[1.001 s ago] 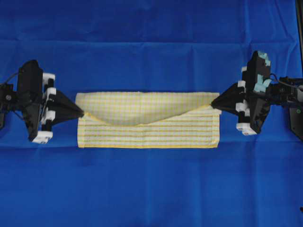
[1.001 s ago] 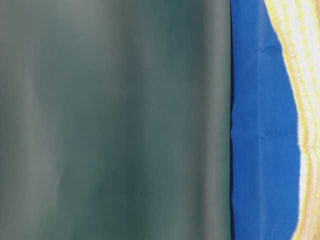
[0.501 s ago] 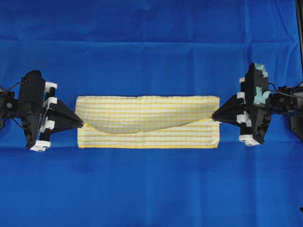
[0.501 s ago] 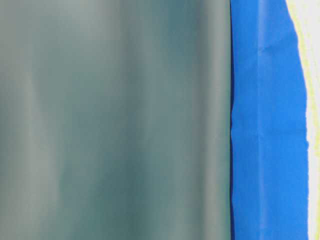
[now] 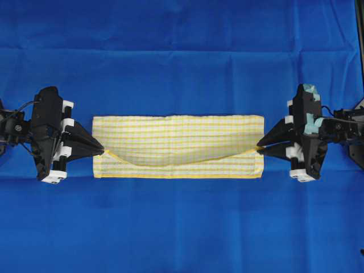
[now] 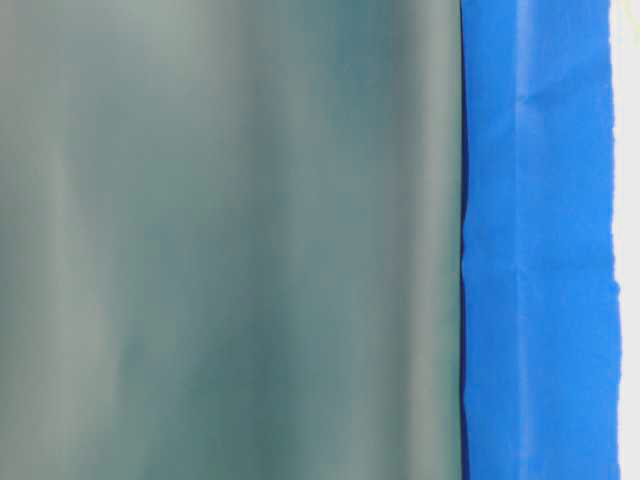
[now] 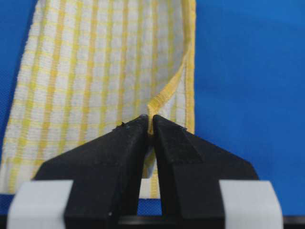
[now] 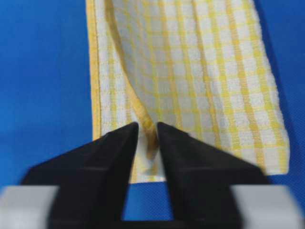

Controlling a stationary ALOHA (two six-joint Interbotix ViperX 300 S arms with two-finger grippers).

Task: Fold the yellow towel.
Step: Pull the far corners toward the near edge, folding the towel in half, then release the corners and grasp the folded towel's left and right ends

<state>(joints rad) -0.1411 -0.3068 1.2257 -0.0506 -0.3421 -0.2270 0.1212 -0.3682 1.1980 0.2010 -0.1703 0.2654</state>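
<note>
The yellow towel lies folded lengthwise in the middle of the blue cloth, its upper layer sagging short of the near hem. My left gripper is at the towel's left end. In the left wrist view the left gripper is shut on the yellow hem of the towel's upper layer. My right gripper is at the right end. In the right wrist view the right gripper has its jaws parted, and the hem of the towel lies loose between them.
A plain blue cloth covers the whole table. A blurred grey-green surface fills most of the table-level view, leaving a strip of blue cloth. A dark post stands at the far right edge.
Both grippers have carried the upper layer's corners toward the near edge, so it covers more of the lower layer. The right gripper's jaws have parted and let go of the hem.
</note>
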